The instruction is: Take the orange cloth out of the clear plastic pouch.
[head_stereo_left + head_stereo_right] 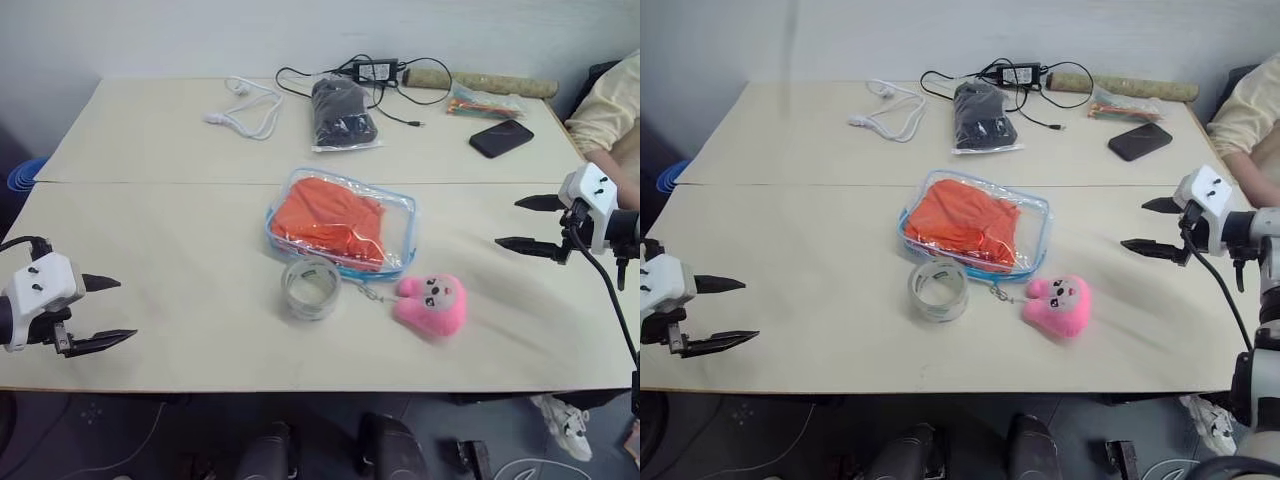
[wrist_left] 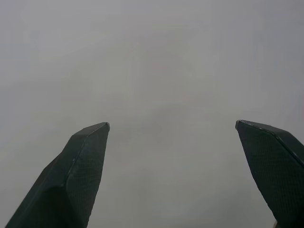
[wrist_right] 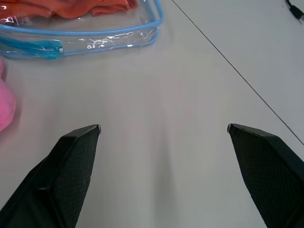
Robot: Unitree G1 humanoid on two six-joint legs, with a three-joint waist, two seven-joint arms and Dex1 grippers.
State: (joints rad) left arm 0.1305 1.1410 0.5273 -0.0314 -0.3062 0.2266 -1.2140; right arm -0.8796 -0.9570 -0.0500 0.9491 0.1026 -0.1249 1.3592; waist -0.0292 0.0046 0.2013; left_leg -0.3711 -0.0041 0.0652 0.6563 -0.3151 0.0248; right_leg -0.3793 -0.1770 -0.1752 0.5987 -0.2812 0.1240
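Orange cloth (image 1: 328, 222), folded and wrinkled, lies inside the clear plastic pouch (image 1: 398, 222), which rests flat at the middle of the table (image 1: 180, 300), its light blue zipper trim running round the edge. Nearest the table's front edge: left gripper (image 1: 108, 312), at the near left corner, its two black fingers spread wide with nothing between them, well apart from the pouch. Roll of clear tape (image 1: 310, 288), standing on the table just in front of the pouch, at its near edge. Pink plush keychain (image 1: 432, 303), to the right of the tape, joined to the pouch by a short chain. Right gripper (image 1: 520, 222), over the table's right side, level with the pouch and well clear of it, fingers likewise at full spread and empty, pointing toward the table's middle; its wrist view takes in the pouch's trimmed corner, a sliver of the cloth and a bit of the pink plush. Far half of the table, beyond the seam: white cable (image 1: 248, 106), loosely coiled, at left; dark cloth bundle in a clear bag (image 1: 342, 112), centre; black power adapter (image 1: 370, 71) with its cord, behind the bundle; black phone (image 1: 501, 138), lying flat at right. A person's sleeve (image 1: 608, 110), pale, at the far right edge.
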